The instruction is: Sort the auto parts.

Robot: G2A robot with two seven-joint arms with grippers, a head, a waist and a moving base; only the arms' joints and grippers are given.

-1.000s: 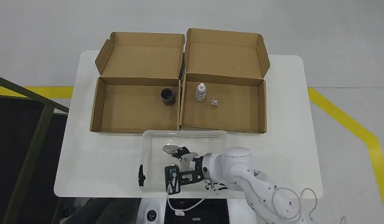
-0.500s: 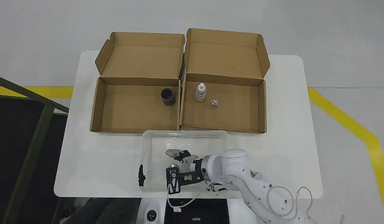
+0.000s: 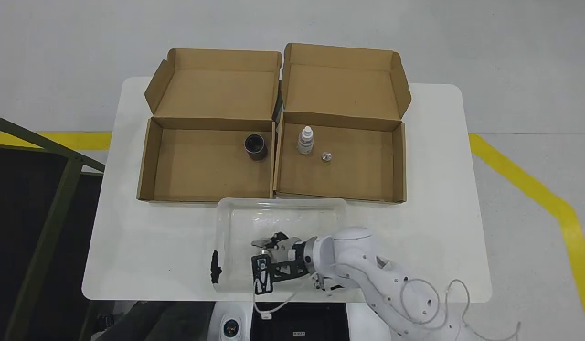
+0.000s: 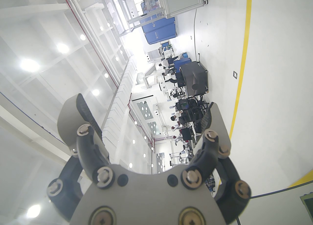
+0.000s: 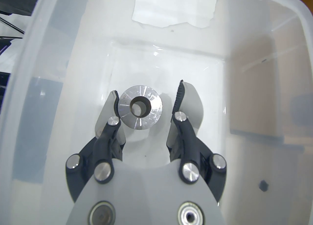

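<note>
A round silver metal part with a centre hole (image 5: 139, 110) lies on the floor of the clear plastic bin (image 5: 244, 84). My right gripper (image 5: 146, 103) is down inside the bin, open, with its fingers on either side of the part; one fingertip (image 5: 113, 103) touches the part's rim, the other stands apart. From above, the right gripper (image 3: 268, 247) sits in the bin (image 3: 233, 215) near the table's front edge. My left gripper (image 4: 146, 113) is open with nothing in it, pointing away at the room.
Two open cardboard boxes stand behind the bin. The left box (image 3: 183, 172) holds a dark ring-shaped part (image 3: 253, 145). The right box (image 3: 366, 172) holds a small white bottle (image 3: 306, 140) and a small metal piece (image 3: 327, 155).
My right gripper has shifted a little toward the table's front edge and lower into the bin.
</note>
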